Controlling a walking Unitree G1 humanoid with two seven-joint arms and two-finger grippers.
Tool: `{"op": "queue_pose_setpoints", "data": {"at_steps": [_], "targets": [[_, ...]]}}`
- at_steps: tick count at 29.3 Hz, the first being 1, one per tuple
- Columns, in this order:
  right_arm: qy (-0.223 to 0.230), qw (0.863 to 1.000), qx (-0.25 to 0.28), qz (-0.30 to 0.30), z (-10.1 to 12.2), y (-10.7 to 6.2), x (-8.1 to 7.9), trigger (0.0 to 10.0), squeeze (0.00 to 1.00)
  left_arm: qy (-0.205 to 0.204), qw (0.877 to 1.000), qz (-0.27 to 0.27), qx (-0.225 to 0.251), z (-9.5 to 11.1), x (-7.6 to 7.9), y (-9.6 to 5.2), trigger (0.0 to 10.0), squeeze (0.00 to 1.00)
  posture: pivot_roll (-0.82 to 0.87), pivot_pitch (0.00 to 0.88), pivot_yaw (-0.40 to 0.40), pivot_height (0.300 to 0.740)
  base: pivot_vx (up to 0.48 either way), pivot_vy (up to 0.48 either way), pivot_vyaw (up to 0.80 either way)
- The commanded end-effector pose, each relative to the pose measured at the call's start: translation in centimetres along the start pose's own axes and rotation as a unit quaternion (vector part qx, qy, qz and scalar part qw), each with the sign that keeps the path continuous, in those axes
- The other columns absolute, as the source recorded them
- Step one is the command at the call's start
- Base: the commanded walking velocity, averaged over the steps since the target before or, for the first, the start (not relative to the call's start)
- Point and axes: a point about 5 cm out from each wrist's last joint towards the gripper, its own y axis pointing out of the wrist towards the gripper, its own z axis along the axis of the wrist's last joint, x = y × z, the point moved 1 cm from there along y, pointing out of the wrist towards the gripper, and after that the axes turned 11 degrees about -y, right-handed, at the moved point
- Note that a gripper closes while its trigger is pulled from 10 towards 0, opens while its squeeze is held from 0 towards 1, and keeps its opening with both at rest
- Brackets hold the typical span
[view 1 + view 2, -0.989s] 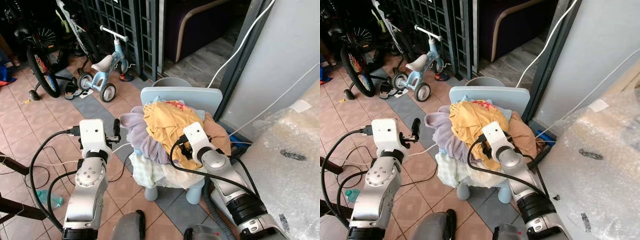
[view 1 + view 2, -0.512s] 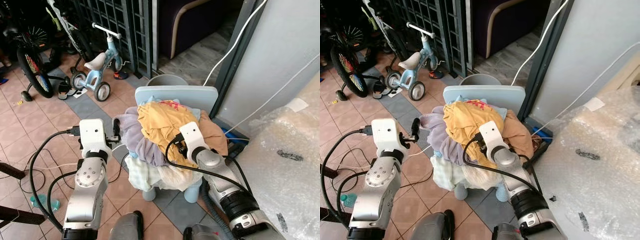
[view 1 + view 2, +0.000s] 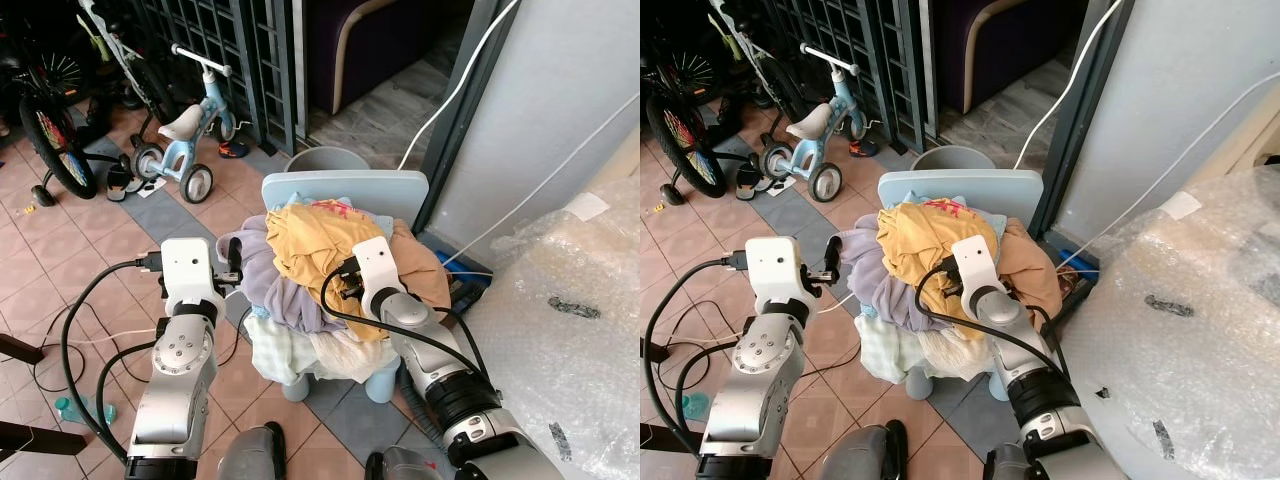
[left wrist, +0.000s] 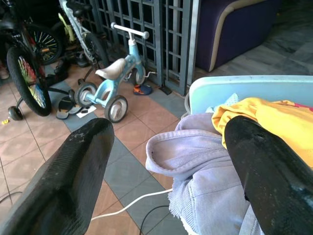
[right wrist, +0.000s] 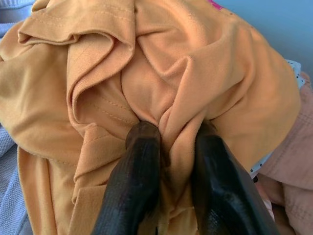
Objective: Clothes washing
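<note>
A heap of clothes sits on a small light-blue chair. On top lies a yellow garment, with a lavender one at its left, a tan one at its right and a pale one hanging over the front. My right gripper is down on the heap, shut on a pinched fold of the yellow garment. My left gripper is open, level with the heap's left side, with the lavender garment just ahead of its fingers.
A child's balance bike and a bicycle stand at the left before a metal grille. A grey bin is behind the chair. A bubble-wrapped bulk fills the right. Cables trail on the tiled floor.
The whole picture has shifted a little to the left as the camera turned or moved right. My right gripper has stayed on the yellow garment, a little higher on the heap. The left gripper remains open beside it.
</note>
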Motion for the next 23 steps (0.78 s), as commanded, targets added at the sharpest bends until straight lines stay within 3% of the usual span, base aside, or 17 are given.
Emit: {"op": "queue_pose_setpoints", "data": {"at_steps": [1,4,6,10,15,23], "targets": [[0.019,0.999,0.023,-0.011,0.7,0.0,0.4,0.0,0.00,-0.003,1.000,0.005,0.003,0.1,-0.1,0.1,10.0,0.00,0.04,0.080,0.029,0.740,0.000,0.000,0.00],[0.039,0.992,0.108,-0.042,3.3,-0.7,1.7,0.0,0.00,-0.002,1.000,0.014,0.005,0.2,0.0,0.5,10.0,0.00,0.03,0.074,0.030,0.740,0.000,0.000,0.00],[0.046,0.978,0.189,-0.074,6.3,-1.8,3.4,0.0,0.00,-0.003,1.000,0.010,0.008,0.3,0.3,0.7,10.0,0.00,0.03,0.069,0.031,0.740,0.000,0.000,0.00],[0.034,0.954,0.270,-0.123,9.9,-3.6,6.4,0.0,0.00,-0.002,1.000,0.006,0.011,0.3,0.6,0.9,10.0,0.00,0.01,0.060,0.032,0.740,0.000,0.000,0.00],[0.033,0.932,0.321,-0.164,12.6,-5.4,9.2,0.0,0.00,-0.002,1.000,0.003,0.015,0.4,1.0,1.1,10.0,0.00,0.01,0.051,0.031,0.740,0.000,0.000,0.00],[0.018,0.909,0.354,-0.217,14.4,-7.5,11.7,0.0,0.00,-0.003,1.000,-0.004,0.018,0.4,1.2,1.5,10.0,0.00,-0.01,0.049,0.031,0.740,0.000,-0.074,0.00]]}}
